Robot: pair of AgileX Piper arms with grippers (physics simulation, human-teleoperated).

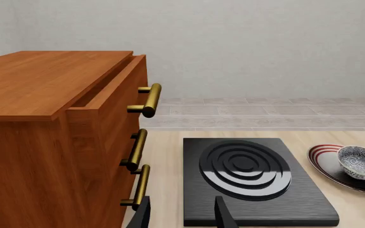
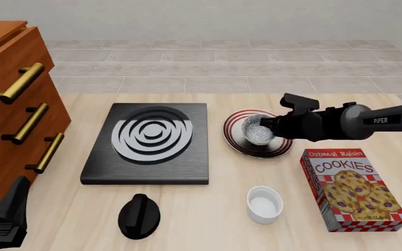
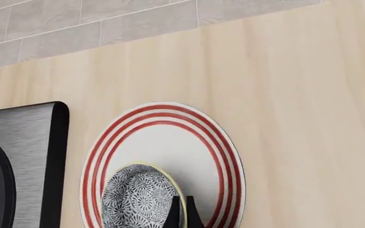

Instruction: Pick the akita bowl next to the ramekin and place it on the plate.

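Left claw (image 2: 6,219) sits lowest in the front view, near the wooden drawer chest (image 2: 9,99), fingers apart, holding nothing. Light wood table (image 2: 187,209) carries everything; grey tiles and a pale wall lie behind. Right claw (image 2: 269,125) is clamped on the bowl (image 2: 258,129) rim, over the plate (image 2: 237,140). Right arm (image 2: 355,123) reaches in almost level. Near the plate: stove plate (image 2: 152,141), ramekin (image 2: 265,204), cookie box (image 2: 351,191), black knob (image 2: 138,215).

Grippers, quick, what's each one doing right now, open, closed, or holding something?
Left gripper: open, holding nothing, near the cabinet.
Right gripper: closed on the akita bowl's rim, over the plate.
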